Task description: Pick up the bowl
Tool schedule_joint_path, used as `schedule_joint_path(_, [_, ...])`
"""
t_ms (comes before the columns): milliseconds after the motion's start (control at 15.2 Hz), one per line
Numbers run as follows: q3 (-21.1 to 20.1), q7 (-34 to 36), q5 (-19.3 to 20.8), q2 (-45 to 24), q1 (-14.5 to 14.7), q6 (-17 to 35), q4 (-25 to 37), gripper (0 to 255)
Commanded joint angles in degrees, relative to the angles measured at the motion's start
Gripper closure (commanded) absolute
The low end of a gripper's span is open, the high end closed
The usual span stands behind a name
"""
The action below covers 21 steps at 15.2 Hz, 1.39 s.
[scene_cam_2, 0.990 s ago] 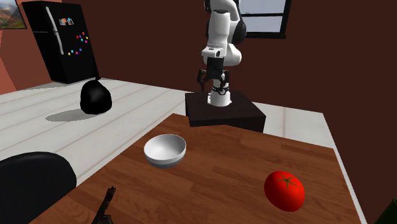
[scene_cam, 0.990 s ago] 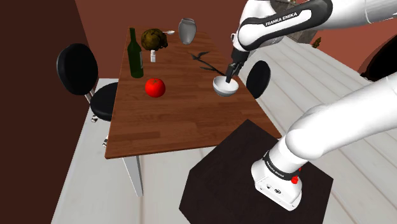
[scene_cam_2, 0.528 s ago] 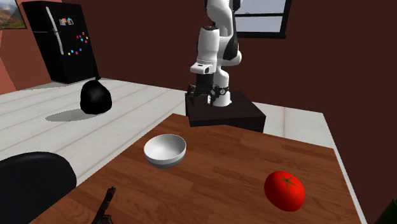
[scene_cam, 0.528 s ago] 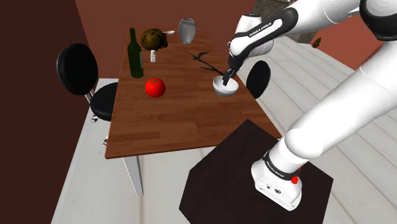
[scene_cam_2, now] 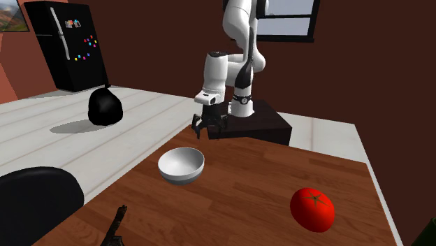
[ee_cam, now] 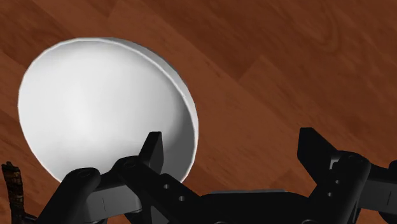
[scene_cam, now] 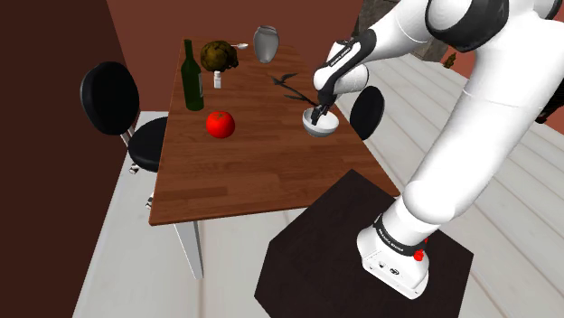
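On the wooden table [scene_cam: 244, 172], the pincer [ee_cam: 232, 151] hangs apart over the white bowl [ee_cam: 95, 114], a twig [scene_cam: 292, 85] near it.

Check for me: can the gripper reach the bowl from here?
Probably yes. The open gripper hangs above the bowl, with one finger over its inside and the other past the rim over the table; nothing lies between them.

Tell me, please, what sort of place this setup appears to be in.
Probably a home kitchen or dining area: a black refrigerator dotted with coloured magnets, a wooden table carrying a dark green bottle, and a black chair beside it.
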State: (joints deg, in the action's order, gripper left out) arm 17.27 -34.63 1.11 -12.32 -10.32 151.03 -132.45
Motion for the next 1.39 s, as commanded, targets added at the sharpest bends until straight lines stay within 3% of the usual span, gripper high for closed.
schedule_joint_path(0, [-0.74, -2.01, -2.26, -4.63, -1.17, 1.22, 3.86, 0])
schedule_joint_path(198, [-1.88, -4.23, -4.40, -9.76, -3.14, 2.79, 7.97, 0])
schedule_joint_path(792, [-3.51, -5.20, -6.16, -14.86, -4.44, 7.33, 8.48, 0])
schedule_joint_path(858, [-3.50, -5.24, -6.16, -14.82, -4.47, 7.28, 8.50, 255])
schedule_joint_path(1320, [-3.48, -5.20, -6.14, -14.78, -4.44, 7.22, 8.51, 255])
